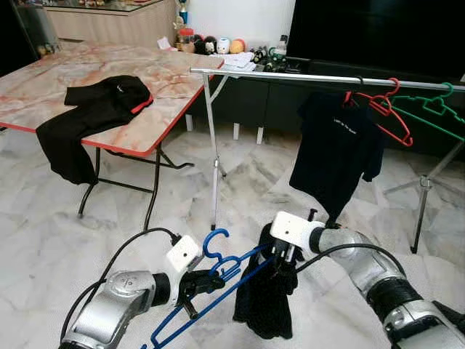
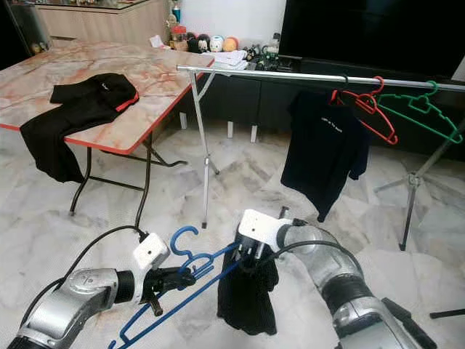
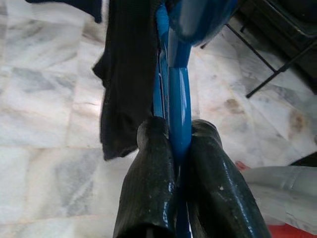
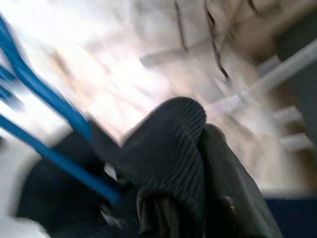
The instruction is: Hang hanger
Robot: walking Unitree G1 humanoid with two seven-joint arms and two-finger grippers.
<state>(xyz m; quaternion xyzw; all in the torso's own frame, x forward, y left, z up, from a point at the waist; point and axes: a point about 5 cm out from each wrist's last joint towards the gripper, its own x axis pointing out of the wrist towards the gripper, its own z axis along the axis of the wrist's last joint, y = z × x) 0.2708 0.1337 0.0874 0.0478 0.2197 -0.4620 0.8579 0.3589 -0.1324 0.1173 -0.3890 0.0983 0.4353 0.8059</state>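
blue hanger (image 1: 218, 280) pinched in left hand (image 1: 195, 285), low before rail (image 1: 327, 78)

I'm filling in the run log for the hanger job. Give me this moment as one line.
phase: pre-hang | left gripper: shut on blue hanger | right gripper: at black garment on hanger | rail: ahead, not reached

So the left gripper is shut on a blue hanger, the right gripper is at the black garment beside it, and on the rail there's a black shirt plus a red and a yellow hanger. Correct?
Not quite: the empty hanger next to the red hanger on the rail is green, not yellow, as the left eye view shows. The rest holds: left gripper shut on the blue hanger, right gripper at the black garment, black shirt hanging.
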